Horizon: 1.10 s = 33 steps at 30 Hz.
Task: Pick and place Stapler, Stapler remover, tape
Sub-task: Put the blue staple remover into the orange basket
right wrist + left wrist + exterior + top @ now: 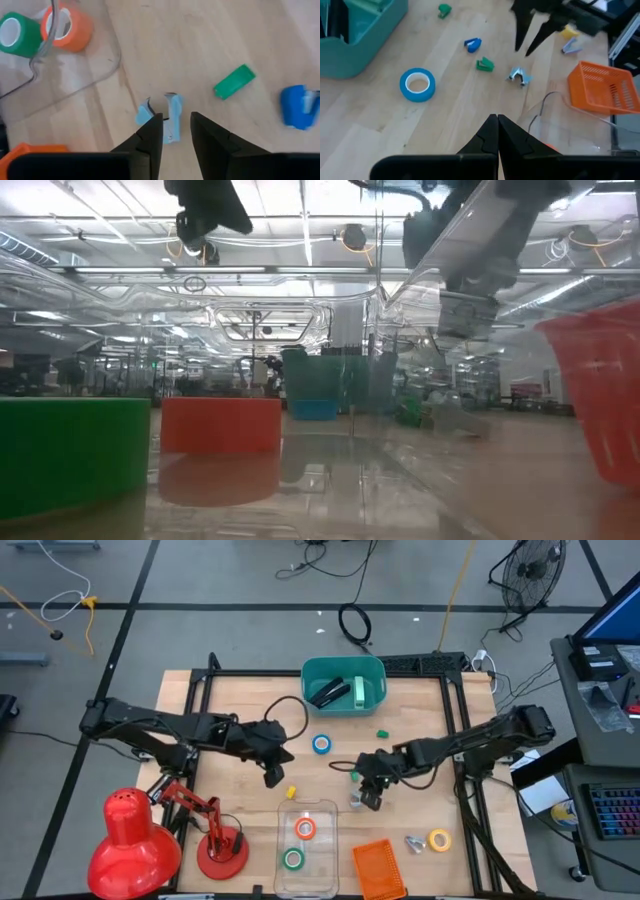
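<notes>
There are four tape rolls. The orange roll [305,829] and the green roll [292,859] sit inside one clear tray [325,808] at the near edge of the table [240,700]. The blue roll [321,744] lies on the wood near the middle, and the yellow roll [439,838] lies toward the near right corner.

One teal bin [373,667] stands at the far edge with a dark stapler [327,692] inside it. One orange basket [378,868] sits at the near edge, beside the tray.

The right gripper [173,131] hangs right over one small pale blue staple remover [170,117], just beside the tray. Its jaws are a little apart, and the remover shows between them.

The left gripper [497,131] waits over the middle of the table with its jaws pressed together, holding nothing.
</notes>
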Each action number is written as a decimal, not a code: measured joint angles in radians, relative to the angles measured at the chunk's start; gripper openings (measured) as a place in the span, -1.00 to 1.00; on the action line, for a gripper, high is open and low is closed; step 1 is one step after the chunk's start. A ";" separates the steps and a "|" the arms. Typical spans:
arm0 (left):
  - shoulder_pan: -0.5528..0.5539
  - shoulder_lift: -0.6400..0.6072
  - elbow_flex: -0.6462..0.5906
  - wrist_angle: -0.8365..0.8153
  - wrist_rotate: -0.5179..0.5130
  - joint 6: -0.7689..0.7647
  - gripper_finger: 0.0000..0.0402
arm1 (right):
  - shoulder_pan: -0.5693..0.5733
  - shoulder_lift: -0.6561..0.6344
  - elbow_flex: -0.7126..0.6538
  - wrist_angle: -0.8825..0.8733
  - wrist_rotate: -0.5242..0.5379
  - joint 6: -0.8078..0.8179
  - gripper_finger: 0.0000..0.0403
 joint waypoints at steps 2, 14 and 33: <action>-0.012 -0.006 0.000 0.000 -0.020 -0.006 -1.00 | -0.010 0.000 -0.027 0.035 -0.017 0.001 -0.49; -0.038 -0.004 0.000 -0.001 -0.033 -0.011 -1.00 | -0.009 0.014 -0.093 0.149 -0.013 0.007 -0.39; -0.036 -0.004 0.000 -0.001 -0.032 -0.008 -1.00 | -0.001 0.043 -0.108 0.211 -0.011 0.029 -0.39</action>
